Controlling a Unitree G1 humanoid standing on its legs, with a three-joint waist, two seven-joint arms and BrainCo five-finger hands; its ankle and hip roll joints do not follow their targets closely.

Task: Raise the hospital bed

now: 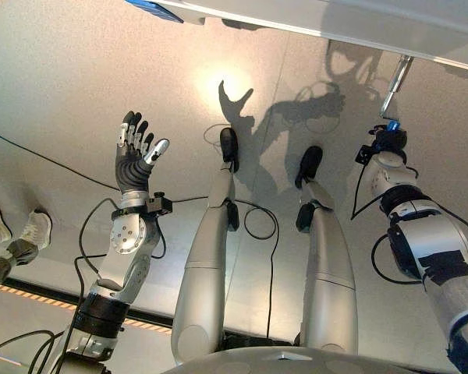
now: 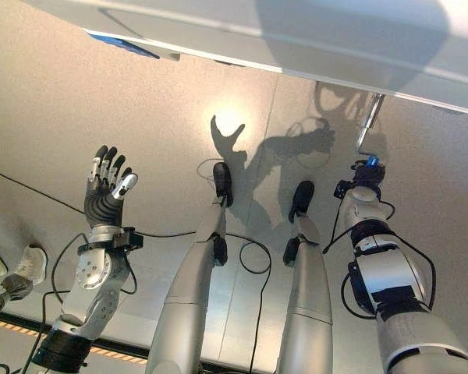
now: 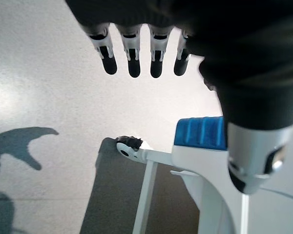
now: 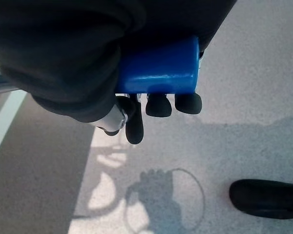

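In the left eye view the left hand (image 1: 134, 160) is raised with fingers spread and released at nine o'clock, while at two o'clock the right hand (image 1: 387, 140) meets the bed's crank (image 1: 396, 84) below the hospital bed (image 1: 351, 23), and the right wrist view shows its fingers (image 4: 158, 105) clenched round the blue crank handle (image 4: 158, 68).

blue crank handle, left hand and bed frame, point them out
blue crank handle (image 4: 158, 68): right wrist view, on its curved blue side
left hand (image 1: 132, 165): left eye view, on the dark palm
bed frame (image 2: 296, 39): right eye view, on the pale underside edge
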